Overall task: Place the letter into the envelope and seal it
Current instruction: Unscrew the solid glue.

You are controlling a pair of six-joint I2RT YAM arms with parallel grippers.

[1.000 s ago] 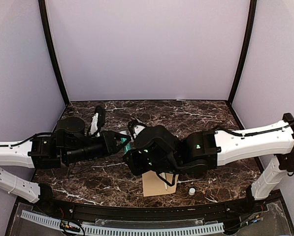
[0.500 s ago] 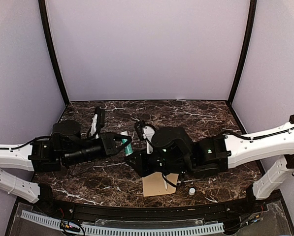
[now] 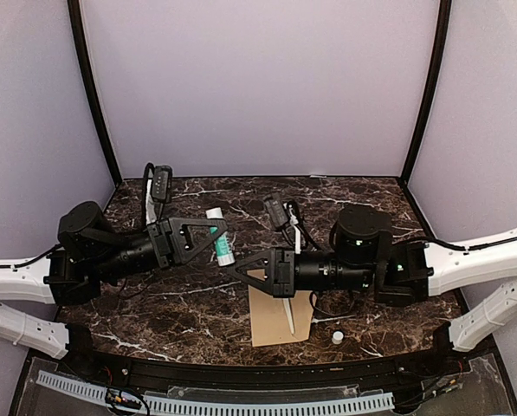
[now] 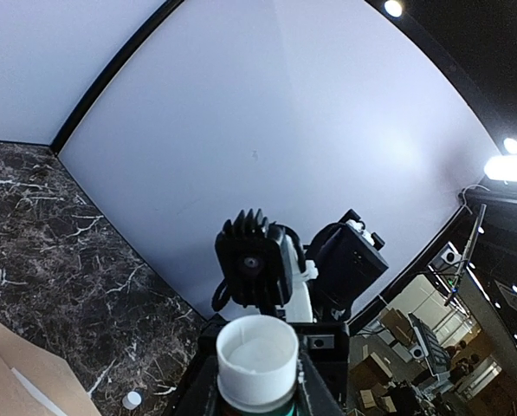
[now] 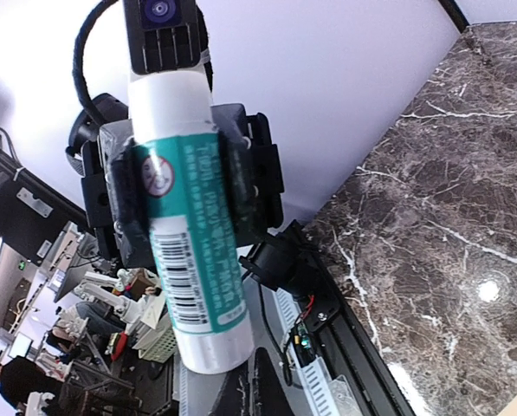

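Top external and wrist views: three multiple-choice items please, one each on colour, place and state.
1. Label colour of the glue stick?
A red
B teal
C yellow

2. Where is the white cap?
A on the table, right of the envelope
B on the stick
C on the envelope

3. The stick is:
A flat on the table
B inside the envelope
C clamped in the left gripper

Answers: B, the right wrist view shows a teal band; A, the cap sits just off the envelope's right edge; C, black fingers clamp it above the table.
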